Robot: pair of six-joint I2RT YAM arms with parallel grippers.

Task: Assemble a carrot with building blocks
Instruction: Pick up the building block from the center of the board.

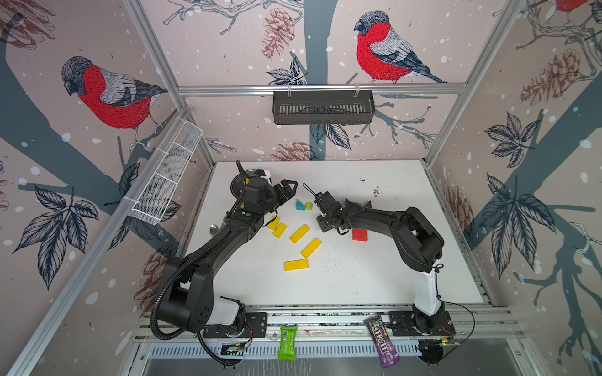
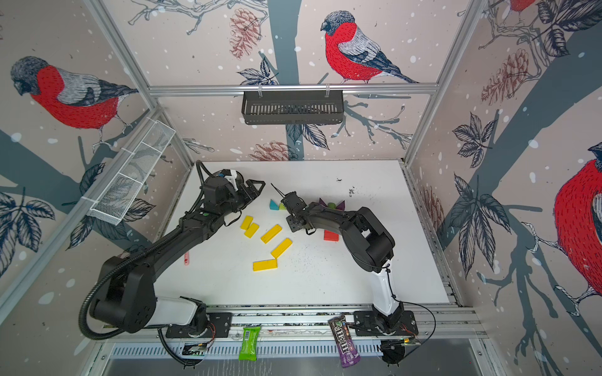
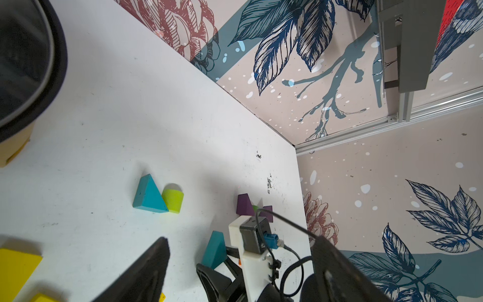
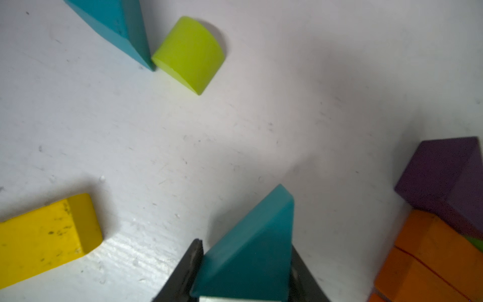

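Note:
My right gripper (image 4: 245,248) is shut on a teal triangle (image 4: 251,235), which stands point-up just over the white table (image 1: 342,280). From the left wrist view the same held triangle (image 3: 215,249) shows below the right wrist. In both top views the wrist hides it. Another teal triangle (image 1: 299,205) and a lime-green block (image 1: 308,206) lie together nearby. Several yellow bars (image 1: 299,233) are scattered mid-table. A red block (image 1: 359,234), purple triangles (image 1: 367,204) and orange blocks (image 4: 428,261) sit under my right arm. My left gripper (image 1: 288,190) hangs open and empty, left of the teal pair.
The yellow pot with a dark lid (image 3: 26,65) stands behind my left wrist at the back left. A white mesh basket (image 1: 166,175) hangs on the left wall and a black basket (image 1: 322,107) on the back wall. Two snack packets (image 1: 288,341) lie on the front rail.

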